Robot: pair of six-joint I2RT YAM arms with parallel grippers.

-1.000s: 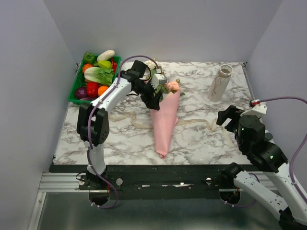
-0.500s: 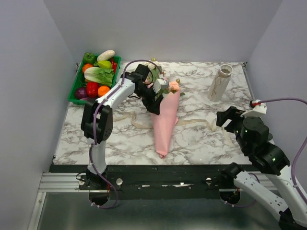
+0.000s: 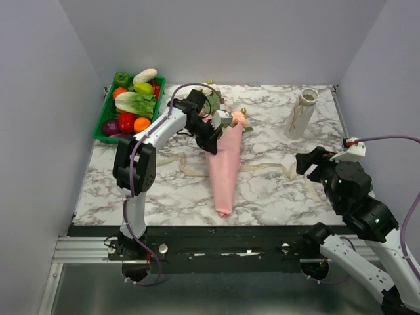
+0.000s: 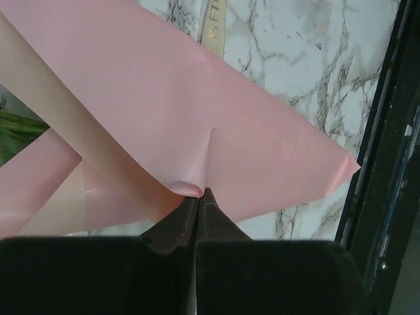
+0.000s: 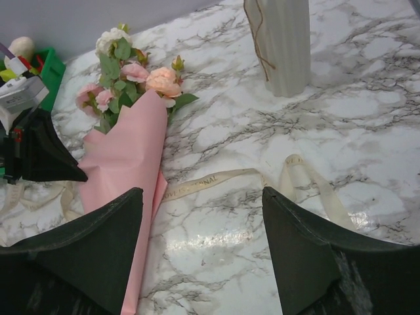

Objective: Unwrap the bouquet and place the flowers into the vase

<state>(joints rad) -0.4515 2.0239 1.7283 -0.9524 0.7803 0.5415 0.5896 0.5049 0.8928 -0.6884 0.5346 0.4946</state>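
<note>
- The bouquet (image 3: 223, 164) lies on the tabletop (image 3: 275, 197), its long axis near-far, blooms at the far end.
- The left fingers (image 4: 172, 226) are clenched on its paper's far-left edge.
- The right fingers (image 5: 98, 230) are spread, well to its right.

Your left gripper (image 4: 199, 194) has slid in against the bouquet (image 3: 224, 164). Its jaws, apart a second ago, now pinch an edge of the pink paper (image 4: 223, 118).

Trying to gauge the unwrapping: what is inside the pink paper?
Pink, peach and white roses poke out of the paper's top. The left wrist view glimpses green stems. The paper covers the rest.
</note>
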